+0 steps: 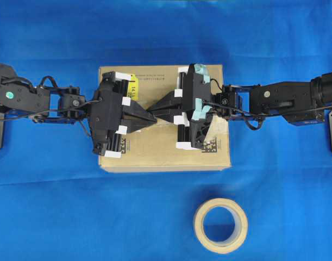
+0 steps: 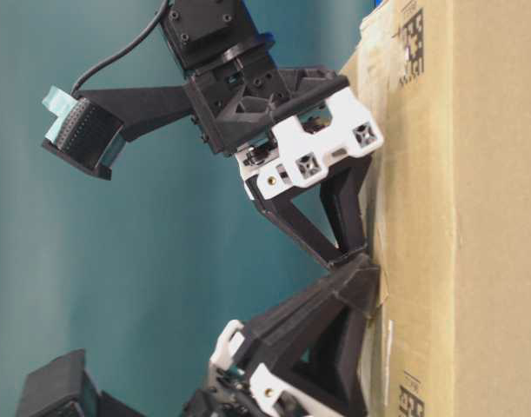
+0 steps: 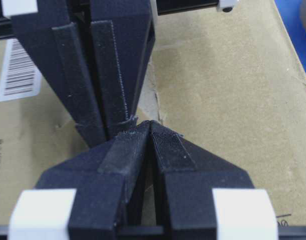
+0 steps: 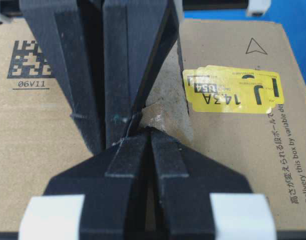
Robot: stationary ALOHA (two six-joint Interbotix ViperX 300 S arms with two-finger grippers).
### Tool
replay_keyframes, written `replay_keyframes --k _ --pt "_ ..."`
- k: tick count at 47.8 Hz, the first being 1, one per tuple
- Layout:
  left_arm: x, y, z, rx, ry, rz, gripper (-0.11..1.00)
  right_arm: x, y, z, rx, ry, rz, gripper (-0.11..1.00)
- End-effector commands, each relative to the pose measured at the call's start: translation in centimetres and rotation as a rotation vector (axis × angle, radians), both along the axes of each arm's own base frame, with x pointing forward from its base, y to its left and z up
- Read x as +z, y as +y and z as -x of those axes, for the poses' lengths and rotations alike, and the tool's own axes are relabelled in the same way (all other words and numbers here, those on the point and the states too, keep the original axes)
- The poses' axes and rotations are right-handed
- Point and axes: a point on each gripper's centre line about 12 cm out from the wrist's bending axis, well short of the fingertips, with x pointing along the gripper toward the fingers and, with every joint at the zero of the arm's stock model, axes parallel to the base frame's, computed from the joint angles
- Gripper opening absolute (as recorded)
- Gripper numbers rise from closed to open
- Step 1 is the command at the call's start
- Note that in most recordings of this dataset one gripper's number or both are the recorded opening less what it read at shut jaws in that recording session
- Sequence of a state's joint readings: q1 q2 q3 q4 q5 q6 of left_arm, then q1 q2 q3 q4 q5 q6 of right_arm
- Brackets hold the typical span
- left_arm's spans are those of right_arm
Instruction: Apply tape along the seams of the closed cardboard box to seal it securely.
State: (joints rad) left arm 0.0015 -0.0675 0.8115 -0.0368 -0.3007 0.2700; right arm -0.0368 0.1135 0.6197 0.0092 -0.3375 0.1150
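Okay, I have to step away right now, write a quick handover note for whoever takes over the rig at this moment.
Left gripper: shut, tip down on the cardboard box near the middle of its top.
Right gripper: shut, tip meeting the left one at the same spot.
A small tan bit of tape shows right by the two tips, over the seam; I cannot tell whether either gripper pinches it.
Tape roll: lying flat on the blue cloth in front of the box, untouched by either gripper.
Done: box closed, grippers at the seam.
Left: press the tape flat, check that it holds, cover the rest of the seam.
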Motion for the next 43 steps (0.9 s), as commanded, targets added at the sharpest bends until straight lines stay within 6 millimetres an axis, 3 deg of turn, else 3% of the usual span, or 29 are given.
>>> replay_keyframes --k 1,18,34,43 --pt "0.1 0.2 -0.3 0.006 -0.018 0.001 0.0 1.0 0.8 -0.4 0.019 -0.031 -0.002 -0.01" --pt "-0.6 0.2 0.4 0.021 -0.002 0.031 0.0 0.2 1.8 0.3 0.036 -0.005 -0.015 -0.01" --pt "-2.1 0.5 4.5 0.061 0.043 0.087 0.0 -0.8 2.7 3.2 0.036 0.038 -0.044 -0.01" --pt "-1.0 0.5 5.4 0.066 -0.008 0.1 0.0 -0.1 2.6 4.4 0.029 0.024 -0.052 -0.01"
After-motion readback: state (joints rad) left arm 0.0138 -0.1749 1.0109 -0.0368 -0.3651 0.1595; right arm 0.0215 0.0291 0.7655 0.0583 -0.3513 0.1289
